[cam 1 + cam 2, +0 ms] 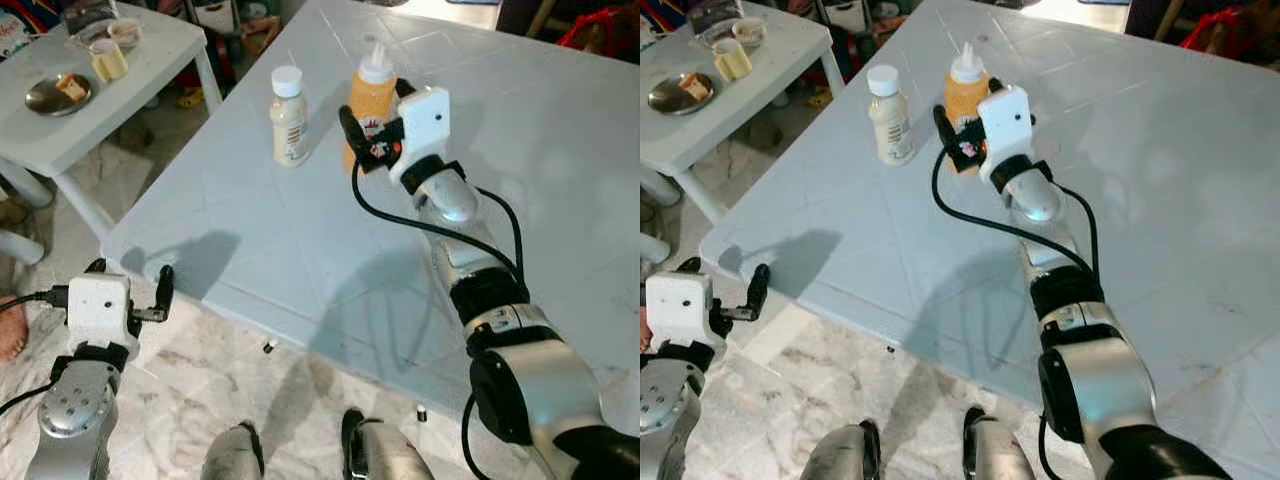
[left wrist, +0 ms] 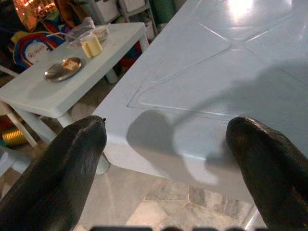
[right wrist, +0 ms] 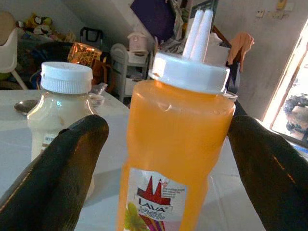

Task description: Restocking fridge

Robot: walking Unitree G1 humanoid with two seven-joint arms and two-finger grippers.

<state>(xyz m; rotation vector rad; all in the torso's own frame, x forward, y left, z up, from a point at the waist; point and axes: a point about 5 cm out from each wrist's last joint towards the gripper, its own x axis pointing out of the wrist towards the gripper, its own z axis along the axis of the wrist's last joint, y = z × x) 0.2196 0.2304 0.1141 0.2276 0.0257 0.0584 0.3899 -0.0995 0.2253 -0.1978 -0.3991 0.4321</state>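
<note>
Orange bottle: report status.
Right gripper open around orange bottle, not clamped. Left gripper open, idle beside table edge. White bottle stands beside.

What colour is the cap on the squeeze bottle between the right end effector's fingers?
White, topping the orange plastic squeeze bottle; the right wrist view shows it best.

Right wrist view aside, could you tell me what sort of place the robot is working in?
Probably a lived-in home: sauce bottle and jar on a plastic table, a side table with dishes, household clutter behind.
</note>
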